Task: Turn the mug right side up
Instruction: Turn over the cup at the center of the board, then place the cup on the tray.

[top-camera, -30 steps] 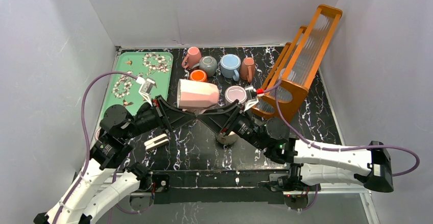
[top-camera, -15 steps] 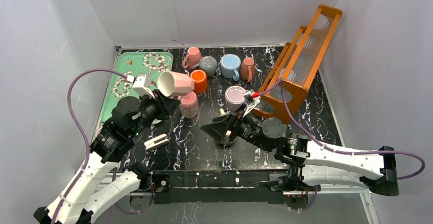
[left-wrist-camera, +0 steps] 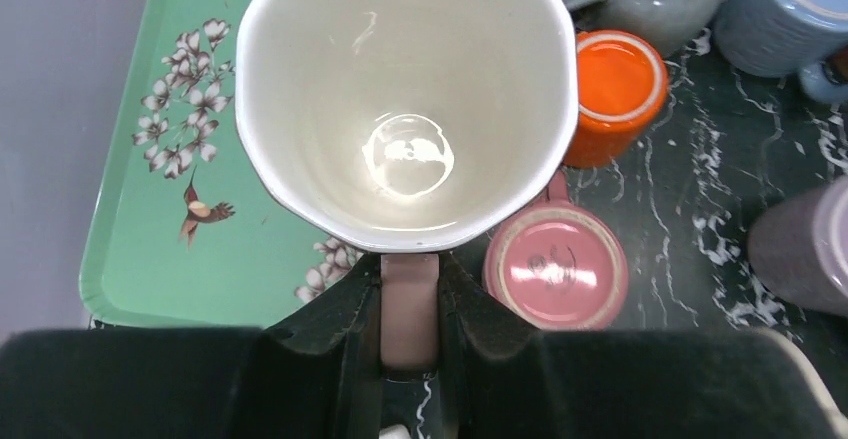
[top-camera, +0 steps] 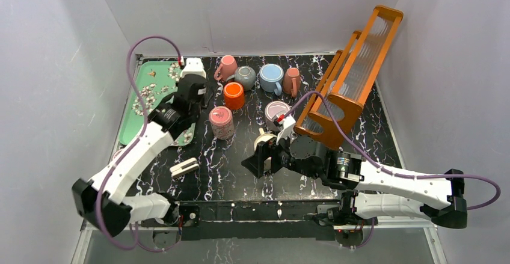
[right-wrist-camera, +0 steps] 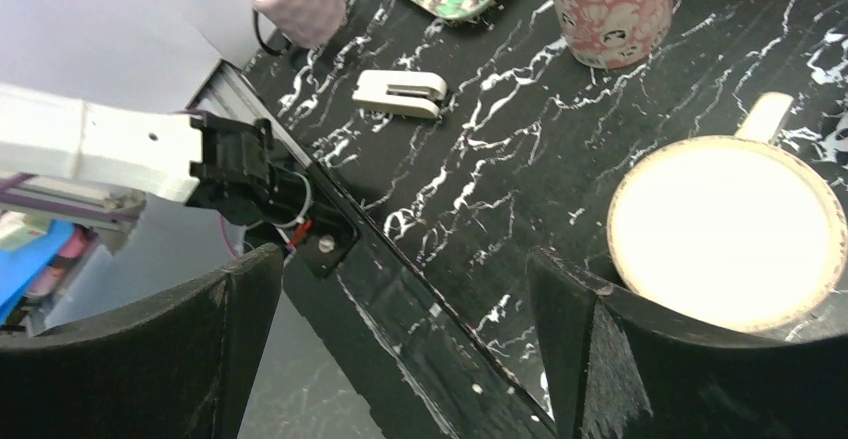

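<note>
The mug (left-wrist-camera: 410, 99) is pink outside and white inside, and its open mouth faces up at my left wrist camera. My left gripper (left-wrist-camera: 410, 289) is shut on its pink handle (left-wrist-camera: 410, 304), holding it over the right edge of the green tray (left-wrist-camera: 150, 189). In the top view the left gripper (top-camera: 191, 92) covers the mug. My right gripper (right-wrist-camera: 405, 289) is open and holds nothing. It hovers over the table's near edge, with its right finger beside a cream mug (right-wrist-camera: 730, 229). In the top view the right gripper (top-camera: 255, 159) is near the middle front.
A pink patterned mug (top-camera: 221, 122) stands upside down beside an orange mug (top-camera: 233, 95). Pink (top-camera: 226, 67), grey (top-camera: 245, 77), blue (top-camera: 271, 77) and brown (top-camera: 292, 80) mugs line the back. A lilac mug (top-camera: 277, 112) sits near the orange rack (top-camera: 352, 77). A white clip (top-camera: 184, 167) lies front left.
The right gripper opened, let go of the mug and drew back toward the front. The left arm carried the mug to the back left and turned its mouth upward.
</note>
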### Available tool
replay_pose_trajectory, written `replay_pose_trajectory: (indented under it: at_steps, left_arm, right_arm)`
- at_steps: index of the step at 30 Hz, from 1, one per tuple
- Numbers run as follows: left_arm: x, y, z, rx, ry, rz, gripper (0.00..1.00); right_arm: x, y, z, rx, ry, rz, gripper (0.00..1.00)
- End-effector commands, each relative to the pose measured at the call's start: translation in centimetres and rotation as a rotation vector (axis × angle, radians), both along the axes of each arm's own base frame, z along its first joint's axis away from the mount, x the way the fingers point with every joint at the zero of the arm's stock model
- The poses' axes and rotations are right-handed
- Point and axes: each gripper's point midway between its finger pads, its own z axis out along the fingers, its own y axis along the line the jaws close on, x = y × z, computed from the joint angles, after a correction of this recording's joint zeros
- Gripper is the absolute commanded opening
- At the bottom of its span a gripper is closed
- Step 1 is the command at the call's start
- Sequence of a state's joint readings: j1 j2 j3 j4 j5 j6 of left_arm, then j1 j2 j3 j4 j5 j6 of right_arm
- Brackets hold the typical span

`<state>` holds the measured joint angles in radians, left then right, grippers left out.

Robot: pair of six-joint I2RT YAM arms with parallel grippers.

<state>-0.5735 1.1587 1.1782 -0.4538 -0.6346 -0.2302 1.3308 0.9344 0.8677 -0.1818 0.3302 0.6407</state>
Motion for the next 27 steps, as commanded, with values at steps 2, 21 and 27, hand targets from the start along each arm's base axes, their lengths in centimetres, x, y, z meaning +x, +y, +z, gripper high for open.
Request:
replay_pose_trajectory:
  at_steps: [2, 21, 27]
  left_arm:
    - [6.0, 2.5, 2.8, -0.069, -0.093, 0.095, 0.00]
    - [22.2, 9.1, -5.4, -0.205, 0.015, 0.146, 0.00]
    - [24.4, 8.9, -8.1, -0.178, 0.060, 0.111, 0.00]
  right_arm:
    - [0.2, -1.2, 0.5, -0.038, -0.056, 0.001, 0.99]
    - [1.6, -1.4, 1.4, -0.047, -0.155, -0.039, 0.99]
    - [1.8, -0.9, 0.9, -0.058, -0.170, -0.036, 0.99]
